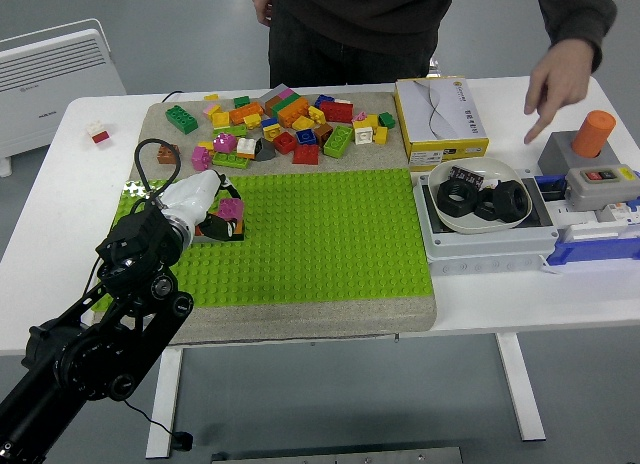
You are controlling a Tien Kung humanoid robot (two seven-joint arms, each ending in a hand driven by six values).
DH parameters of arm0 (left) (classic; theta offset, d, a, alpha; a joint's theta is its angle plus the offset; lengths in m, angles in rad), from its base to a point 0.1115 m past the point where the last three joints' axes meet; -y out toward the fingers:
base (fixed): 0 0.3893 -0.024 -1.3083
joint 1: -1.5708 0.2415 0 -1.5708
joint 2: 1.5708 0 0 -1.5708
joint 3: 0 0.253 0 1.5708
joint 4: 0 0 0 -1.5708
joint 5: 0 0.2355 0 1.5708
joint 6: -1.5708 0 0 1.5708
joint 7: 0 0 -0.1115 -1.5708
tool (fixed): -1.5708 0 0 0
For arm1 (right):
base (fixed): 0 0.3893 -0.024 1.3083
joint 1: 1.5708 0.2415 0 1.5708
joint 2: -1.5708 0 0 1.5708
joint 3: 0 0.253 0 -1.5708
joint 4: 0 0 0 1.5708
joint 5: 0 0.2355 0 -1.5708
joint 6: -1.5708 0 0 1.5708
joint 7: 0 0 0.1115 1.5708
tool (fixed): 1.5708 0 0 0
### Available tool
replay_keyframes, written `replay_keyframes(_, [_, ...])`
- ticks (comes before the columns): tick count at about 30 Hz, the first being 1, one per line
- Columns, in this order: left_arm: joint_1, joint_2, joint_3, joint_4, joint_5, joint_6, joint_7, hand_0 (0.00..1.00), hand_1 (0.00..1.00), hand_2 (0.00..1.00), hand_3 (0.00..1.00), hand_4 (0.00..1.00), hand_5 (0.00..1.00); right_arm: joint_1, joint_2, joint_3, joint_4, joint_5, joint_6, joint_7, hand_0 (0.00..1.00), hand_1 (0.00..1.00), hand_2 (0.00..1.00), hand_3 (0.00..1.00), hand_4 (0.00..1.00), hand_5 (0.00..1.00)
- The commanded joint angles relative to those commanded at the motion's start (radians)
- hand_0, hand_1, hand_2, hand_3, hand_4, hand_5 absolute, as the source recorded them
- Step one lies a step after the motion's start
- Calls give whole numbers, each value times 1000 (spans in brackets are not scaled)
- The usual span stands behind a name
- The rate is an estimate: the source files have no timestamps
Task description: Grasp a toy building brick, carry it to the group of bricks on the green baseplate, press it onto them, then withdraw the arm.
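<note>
Fingers (212, 206) of the left hand (200, 199) were curled around a magenta brick (232, 208), at their 3 o'clock, atop bricks on the green baseplate (320, 244).

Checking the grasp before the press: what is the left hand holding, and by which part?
The left hand is on a magenta brick over the green baseplate; which part the fingers hold cannot be told.

This looks like a robotics lab or test room; a plain white height-adjustable table (520, 289) stands on a smooth grey floor (330, 399); at its right end sit a grey box with an orange cylindrical button (592, 134) and a grey electrical enclosure (487, 246) holding a white bowl of black nuts (478, 194); a white wall-type panel heater (55, 69) stands far left; a black cable (135, 414) trails under the table.
</note>
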Motion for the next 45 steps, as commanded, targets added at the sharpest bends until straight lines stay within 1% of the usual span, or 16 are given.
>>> replay_keyframes(6, [-7, 2, 3, 13, 10, -3, -2, 922, 897, 833, 264, 492, 2, 1, -2, 0, 0, 0, 0, 0, 672, 633, 675, 698, 704, 966])
replay_keyframes(15, [-9, 3, 9, 8, 9, -14, 1, 923, 897, 826, 262, 482, 2, 1, -4, 0, 1, 0, 0, -1, 672, 630, 677, 698, 707, 964])
replay_keyframes(21, [-6, 0, 9, -2, 12, -20, 6, 922, 898, 824, 259, 479, 2, 0, -4, 0, 1, 0, 0, -2, 672, 633, 676, 699, 707, 963])
replay_keyframes(45, [-4, -13, 8, 8, 42, -39, 24, 920, 895, 808, 252, 466, 6, -2, -1, 0, 1, 0, 0, -2, 673, 633, 677, 700, 709, 962])
